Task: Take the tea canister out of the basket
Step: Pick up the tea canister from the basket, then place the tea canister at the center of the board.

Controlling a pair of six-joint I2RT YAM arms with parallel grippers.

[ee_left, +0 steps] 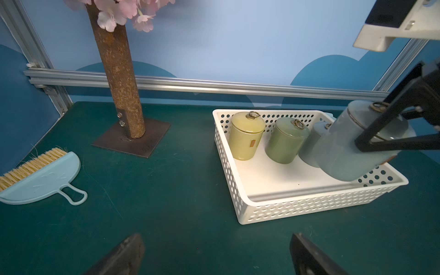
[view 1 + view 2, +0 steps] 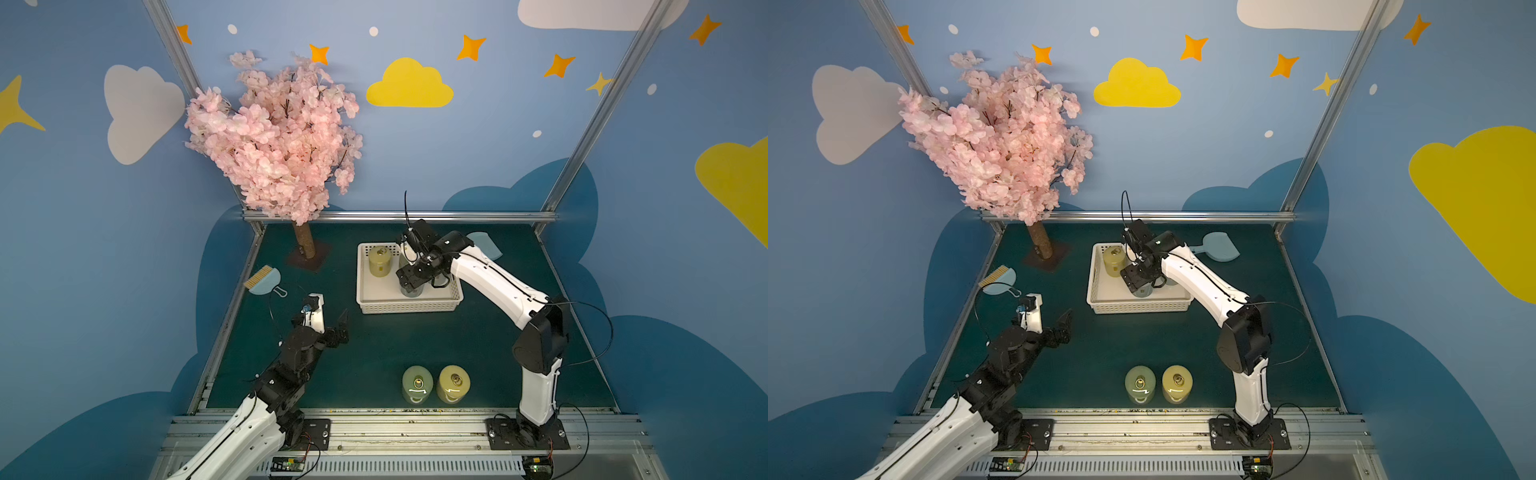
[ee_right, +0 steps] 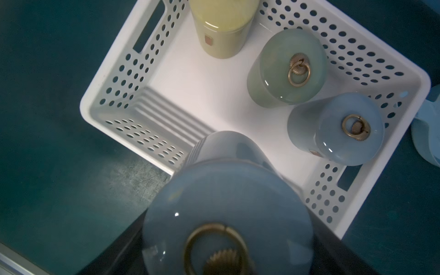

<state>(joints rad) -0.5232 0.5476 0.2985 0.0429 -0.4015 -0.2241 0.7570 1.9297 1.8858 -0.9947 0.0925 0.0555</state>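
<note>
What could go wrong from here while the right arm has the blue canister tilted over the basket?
1. The held blue canister hangs tilted in the right gripper's fingers; it could slip or swing.
2. Its base looks close to the basket wall, so it may catch the rim and drag the basket.
3. The other blue canister stands close by and could be knocked.
</note>
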